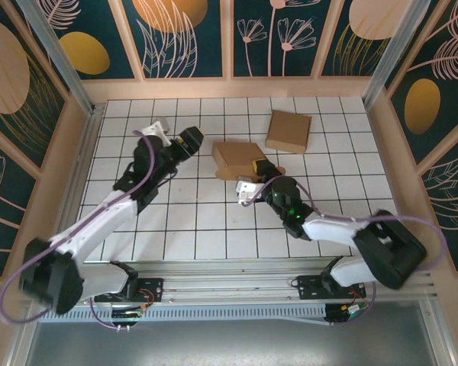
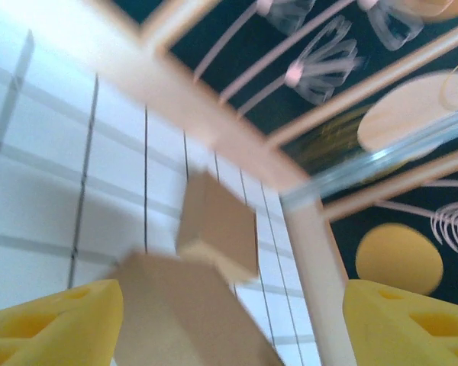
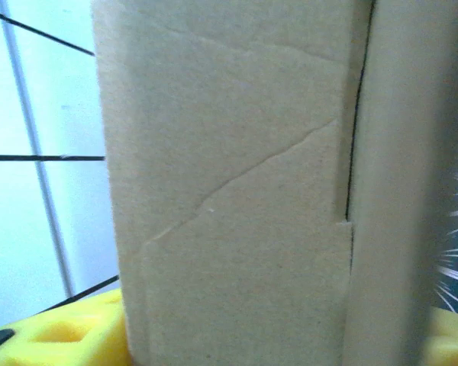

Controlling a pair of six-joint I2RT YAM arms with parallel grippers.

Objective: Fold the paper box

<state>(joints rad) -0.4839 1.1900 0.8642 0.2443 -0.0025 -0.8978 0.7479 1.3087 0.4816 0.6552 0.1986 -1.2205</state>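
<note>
The right end effector [image 1: 259,169] is partly open by the paper box [image 1: 237,156] at its 5 o'clock corner, in the middle of the worktop [image 1: 175,229]; best used as a steady anchor. The left end effector [image 1: 191,140], released at the box's 9 o'clock, should press squarely along a crease.

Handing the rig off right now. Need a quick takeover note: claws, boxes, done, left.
Left claw: open, just left of the near box, not gripping it.
Right claw: partly open at the near box's front right corner; cardboard fills the gap between its fingers.
Far box: behind and to the right on the table, looks closed, clear of both claws.
Done: near box has a box shape.
Left: probably tucking its last flaps; I cannot tell how many remain.
</note>
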